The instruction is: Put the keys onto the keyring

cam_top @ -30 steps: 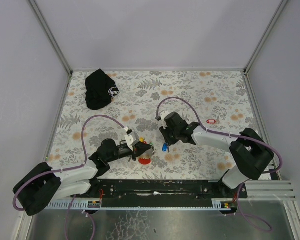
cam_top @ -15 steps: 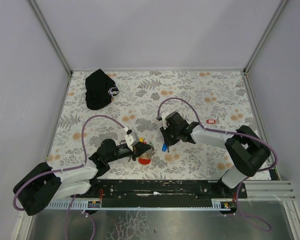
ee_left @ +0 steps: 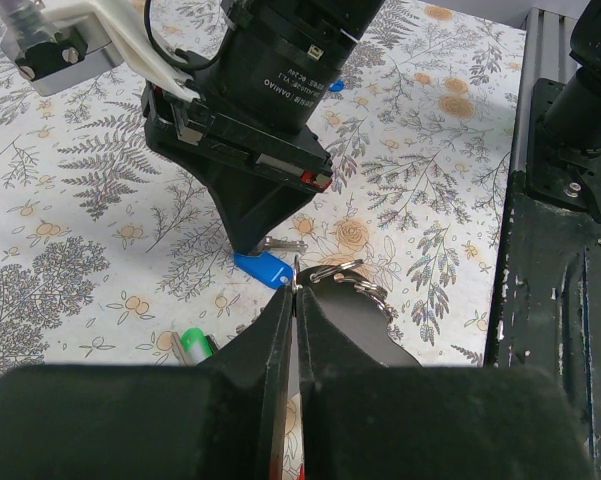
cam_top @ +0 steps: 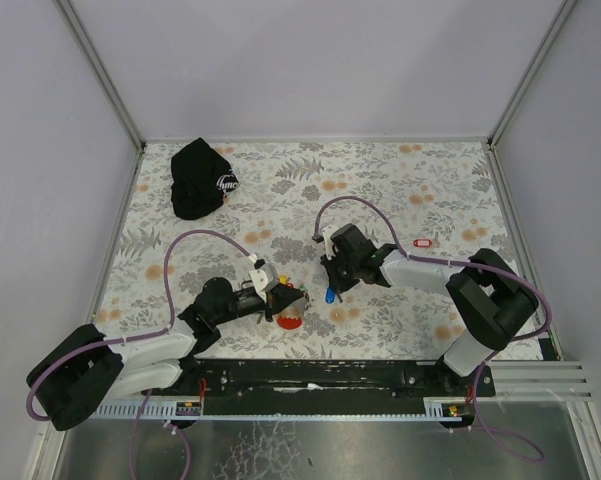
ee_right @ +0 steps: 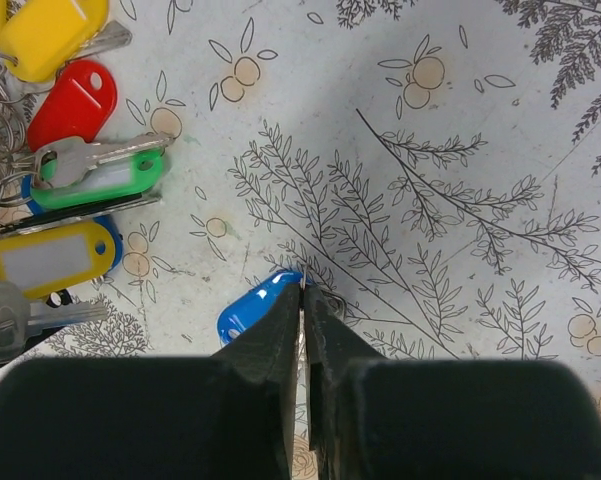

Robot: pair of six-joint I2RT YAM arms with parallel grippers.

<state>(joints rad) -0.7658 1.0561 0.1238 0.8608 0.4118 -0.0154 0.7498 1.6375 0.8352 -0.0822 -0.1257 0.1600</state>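
Right now my left gripper point(ee_left: 296, 300) is shut tight, with a thin sliver of metal pinched between its tips. The coils of the keyring point(ee_left: 346, 276) rest against the tip of one finger. That puts the keyring close to the near edge of the table point(cam_top: 380, 180), a little left of its middle. The red piece point(cam_top: 290, 322) lies just nearer that edge. Fanned out beside the ring are the keys point(ee_right: 80, 158) with their tags: a yellow tag point(ee_right: 42, 30), a red one point(ee_right: 75, 100), a green one point(ee_right: 105, 178) and a second yellow one point(ee_right: 52, 257) with a blue edge showing behind it.

My right gripper point(ee_right: 302, 292) points down at a lone blue key point(ee_right: 242, 312), which lies flat on the table just right of the cluster and apart from it. The jaws stand almost together, with only a hairline gap between them, and their tips are at the metal end of that key. I cannot tell whether they grip it or only touch it. From my left wrist, the right tip sits over the blue tag, with the blade poking out beside it.

A cap point(cam_top: 198, 180) lies in the far left corner, and a small red tag point(cam_top: 423, 242) sits alone near the right edge.
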